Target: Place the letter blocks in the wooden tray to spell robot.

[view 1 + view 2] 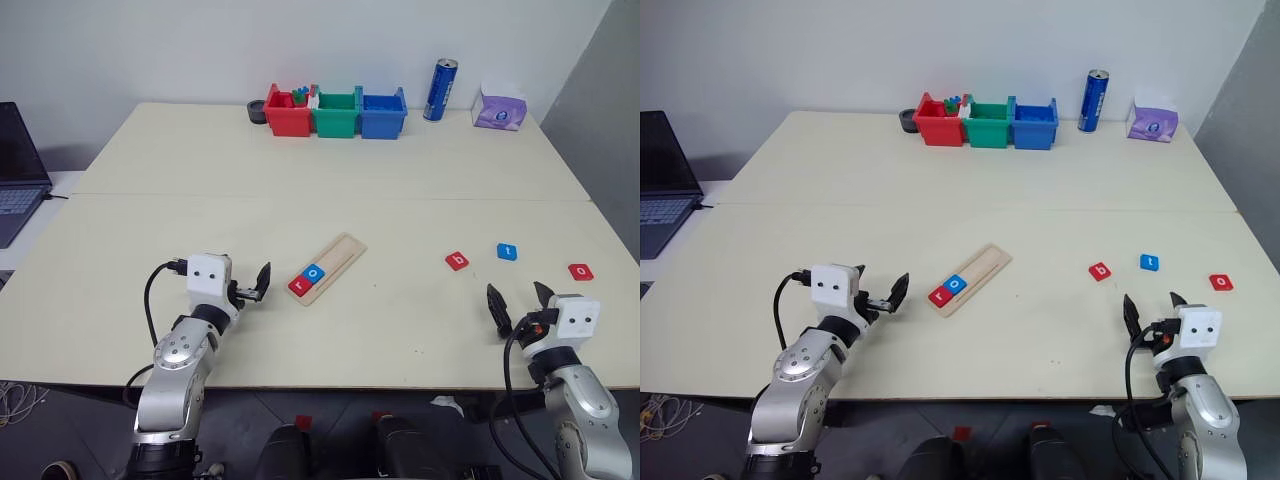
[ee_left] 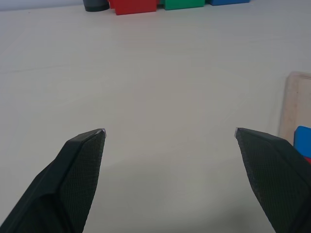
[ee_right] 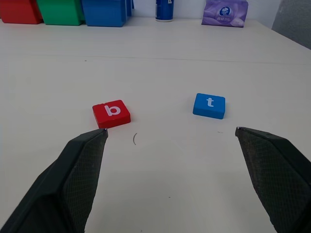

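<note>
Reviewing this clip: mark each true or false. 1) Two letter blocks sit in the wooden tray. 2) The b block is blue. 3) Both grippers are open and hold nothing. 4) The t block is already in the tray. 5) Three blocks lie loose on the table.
1) True: red r and blue o sit in the wooden tray.
2) False: the b block is red.
3) True: the left gripper and right gripper are open, empty.
4) False: the t block lies on the table.
5) True: b, t and a red o.
</note>
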### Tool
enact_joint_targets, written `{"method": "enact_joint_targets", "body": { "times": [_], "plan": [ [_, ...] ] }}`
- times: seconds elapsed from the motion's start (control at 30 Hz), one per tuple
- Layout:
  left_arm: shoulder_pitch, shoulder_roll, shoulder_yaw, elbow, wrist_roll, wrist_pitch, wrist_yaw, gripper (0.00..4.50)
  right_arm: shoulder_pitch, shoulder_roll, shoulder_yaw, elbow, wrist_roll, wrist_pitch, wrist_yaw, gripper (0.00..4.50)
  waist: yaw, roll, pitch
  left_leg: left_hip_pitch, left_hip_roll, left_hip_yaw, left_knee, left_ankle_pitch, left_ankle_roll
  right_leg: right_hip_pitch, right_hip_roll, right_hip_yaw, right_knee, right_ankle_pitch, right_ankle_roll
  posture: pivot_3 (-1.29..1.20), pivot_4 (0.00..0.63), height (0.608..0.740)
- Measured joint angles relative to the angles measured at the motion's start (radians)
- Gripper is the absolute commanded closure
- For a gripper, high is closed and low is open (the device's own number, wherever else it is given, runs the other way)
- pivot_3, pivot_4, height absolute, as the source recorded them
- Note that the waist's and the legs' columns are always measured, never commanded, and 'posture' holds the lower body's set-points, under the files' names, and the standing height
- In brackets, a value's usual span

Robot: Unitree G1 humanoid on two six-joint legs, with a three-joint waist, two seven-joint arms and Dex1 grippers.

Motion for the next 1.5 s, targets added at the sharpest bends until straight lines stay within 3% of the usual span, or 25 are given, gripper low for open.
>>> {"method": "enact_joint_targets", "body": {
  "times": [1.1, 1.3, 1.5],
  "plan": [
    [-0.016, 0.070, 0.032, 0.064, 0.007, -0.057, -0.060, 0.00, 0.018, 0.011, 0.002, 0.039, -0.020, -0.037, -0.007, 0.03, 0.000, 0.000, 0.000, 0.000, 0.000, 0.000, 0.000, 0.000, 0.000, 0.000, 0.000, 0.000, 0.000, 0.000, 0.000, 0.00, 0.150, 0.740],
    [-0.027, 0.086, 0.026, 0.081, -0.054, -0.050, -0.160, 0.00, 0.028, -0.003, 0.012, -0.055, 0.015, 0.047, 0.019, 0.03, 0.000, 0.000, 0.000, 0.000, 0.000, 0.000, 0.000, 0.000, 0.000, 0.000, 0.000, 0.000, 0.000, 0.000, 0.000, 0.00, 0.150, 0.740],
    [-0.055, 0.124, -0.058, 0.047, -0.126, 0.052, -0.299, 0.00, 0.061, -0.132, 0.131, -0.264, 0.118, 0.215, 0.170, 0.03, -0.001, 0.000, 0.000, 0.000, 0.000, -0.001, 0.000, 0.000, 0.000, 0.000, 0.000, -0.001, 0.000, 0.000, 0.000, 0.00, 0.150, 0.740]
  ]
}}
